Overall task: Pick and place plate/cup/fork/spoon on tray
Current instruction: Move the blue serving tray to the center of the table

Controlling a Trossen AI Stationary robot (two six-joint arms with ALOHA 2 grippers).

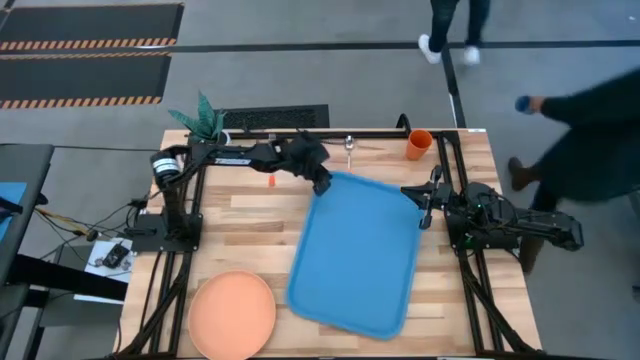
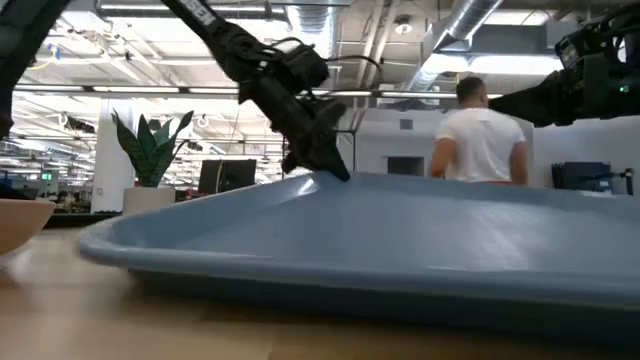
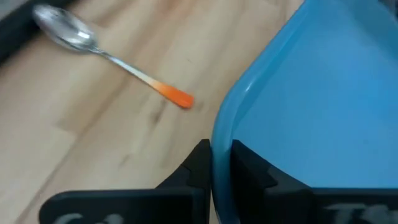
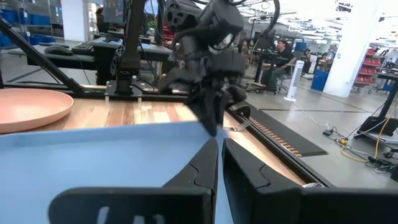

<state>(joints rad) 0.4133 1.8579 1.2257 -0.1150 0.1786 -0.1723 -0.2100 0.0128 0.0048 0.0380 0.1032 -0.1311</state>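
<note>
The blue tray [image 1: 358, 250] lies askew in the middle of the table. My left gripper [image 1: 322, 186] is shut on its far left corner, and my right gripper [image 1: 424, 208] hangs above its right rim near the far right corner. The salmon plate [image 1: 232, 312] rests flat at the near left. The orange cup [image 1: 418, 145] stands at the far edge. The spoon [image 1: 349, 148] lies flat near the far edge and also shows in the left wrist view [image 3: 112, 56]. A small orange bit [image 1: 271, 181] beside the left arm may be the fork's handle; no tines show. My left gripper pinches the rim at the tray's far left corner [image 3: 221, 134], with one finger [image 3: 200, 163] outside the wall and one inside. The fingers slant down from the far left. In the low view that corner [image 2: 318, 180] stands higher than the tray's near edge, which is on the table. My right gripper hangs above the tray's right rim [image 4: 202, 132] near the far right corner, nearly shut and holding nothing. The fingers come about level from the table's right side. The tray's near part stays on the table.
A white pot with a green plant [image 1: 205, 120] stands at the far left corner. A person [image 1: 575, 120] is close to the table's right side, and another [image 1: 450, 25] walks beyond the far edge. Bare wood lies right of the plate and left of the tray.
</note>
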